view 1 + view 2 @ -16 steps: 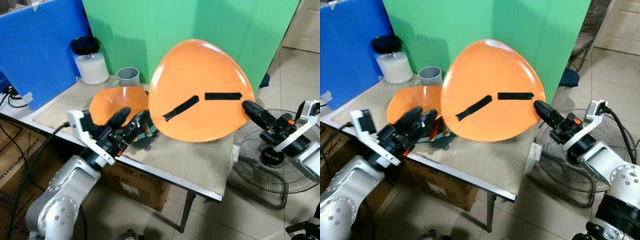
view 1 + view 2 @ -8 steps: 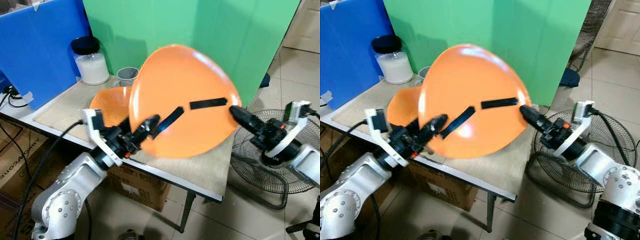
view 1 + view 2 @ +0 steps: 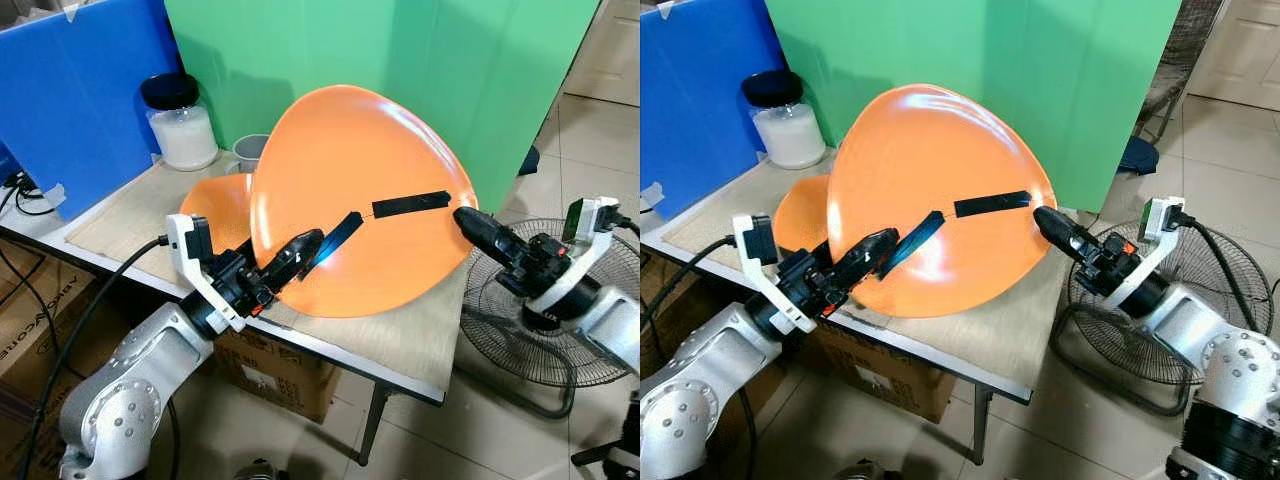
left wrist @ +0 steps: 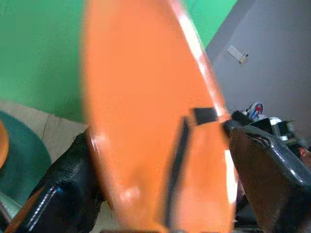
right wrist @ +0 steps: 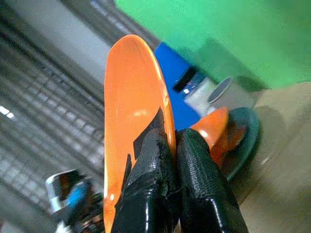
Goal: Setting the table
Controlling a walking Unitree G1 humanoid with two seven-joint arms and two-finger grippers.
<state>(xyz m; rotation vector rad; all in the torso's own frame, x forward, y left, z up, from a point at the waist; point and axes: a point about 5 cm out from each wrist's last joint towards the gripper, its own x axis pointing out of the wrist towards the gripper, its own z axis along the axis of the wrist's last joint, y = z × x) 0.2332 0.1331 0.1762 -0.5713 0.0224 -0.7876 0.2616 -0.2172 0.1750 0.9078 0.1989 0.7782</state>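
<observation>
Large plate: a big orange rounded-triangular plastic plate (image 3: 370, 190) with two black tape strips (image 3: 410, 204) on its face is held up on edge above the table, tilted back toward the green backdrop, its lower rim well above the cloth.
Right gripper: the right gripper (image 3: 468, 222) is clamped on the plate's right rim; the right wrist view shows its two black fingers (image 5: 194, 179) pressed together with the thin orange edge pinched between them.
Left gripper: the left gripper (image 3: 295, 255) sits at the plate's lower left rim with its fingers parted, one on each face of the plate and a gap showing in the left wrist view; firm contact cannot be judged there because of blur.
Small dish: a smaller orange plastic bowl-like dish (image 3: 215, 205) rests on the table behind the large plate, partly hidden by it, lying in a dark teal dish (image 5: 245, 141).
Table: a light table (image 3: 400, 350) covered with a beige woven cloth (image 3: 120, 225) stands before a green panel (image 3: 450, 70) and a blue panel (image 3: 80, 100).
Jar: a clear glass jar with white contents and a black lid (image 3: 180, 122) stands at the back of the table near the blue panel.
Cup: a grey plastic cup (image 3: 250, 152) stands just beside the jar, its right side behind the plate.
Floor items: a black floor fan (image 3: 500, 340) lies on the tiles under the right arm, and a brown cardboard box (image 3: 275, 375) sits beneath the table.
</observation>
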